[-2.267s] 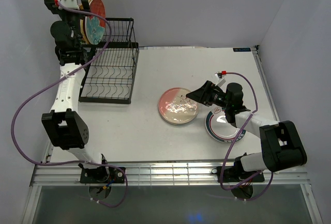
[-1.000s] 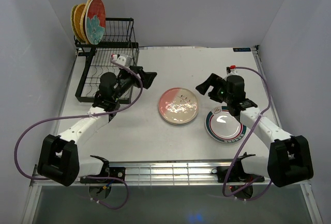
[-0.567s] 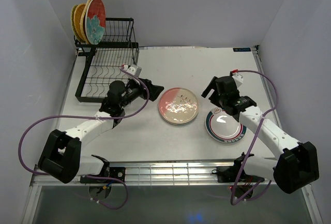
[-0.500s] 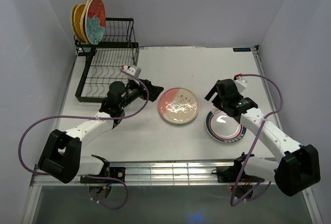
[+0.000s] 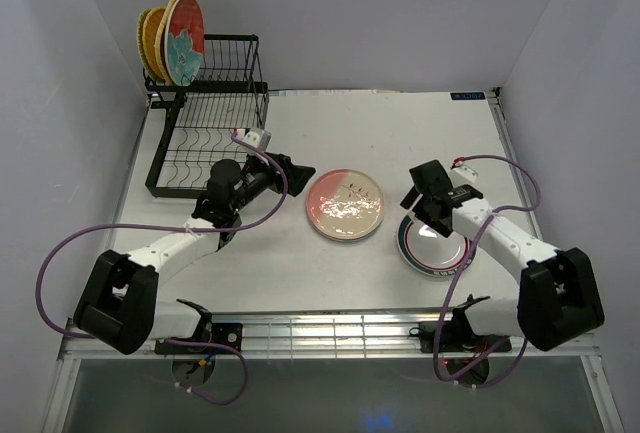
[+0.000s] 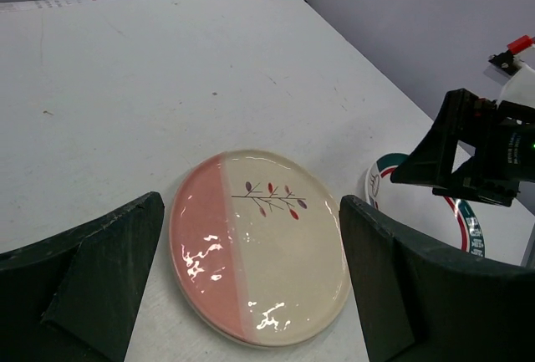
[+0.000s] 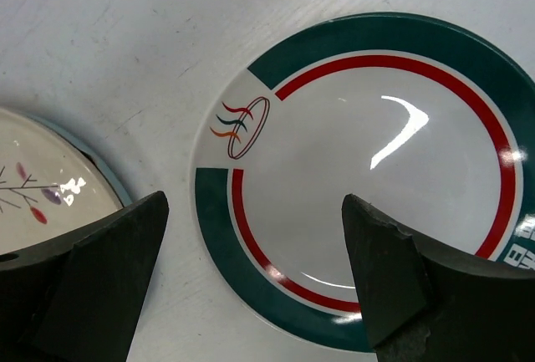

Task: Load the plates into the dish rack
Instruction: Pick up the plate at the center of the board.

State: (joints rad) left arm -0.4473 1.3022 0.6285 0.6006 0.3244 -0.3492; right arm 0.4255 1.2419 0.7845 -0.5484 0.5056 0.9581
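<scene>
- The pink-and-white plate [image 5: 345, 205] lay flat on the table [image 5: 380, 133], near its middle. The green-rimmed plate [image 5: 436, 245] lay flat just beside it, towards the right arm. Neither had been lifted.
- Four plates [image 5: 172, 38] stood on edge in the raised rear tier of the dish rack [image 5: 205, 143] in the far left corner. The rack's lower slot wires held nothing.
- The left hand [image 5: 296, 167] had come away from the rack's rear tier, where it was a couple of seconds earlier. It now hovered on the rack side of the pink-and-white plate [image 6: 259, 257]. Its fingers were spread wide, framing the plate and holding nothing.
- The right hand [image 5: 418, 196] had drawn back from the pink-and-white plate's edge. It now hung over the far-left rim of the green-rimmed plate [image 7: 368, 178], with its fingers likewise spread and empty.
- I judged the task to be past halfway. One racking had just finished, and each arm seemed to be lining up one of the two plates left. The flat rims would probably need a low, edge-on pinch.
</scene>
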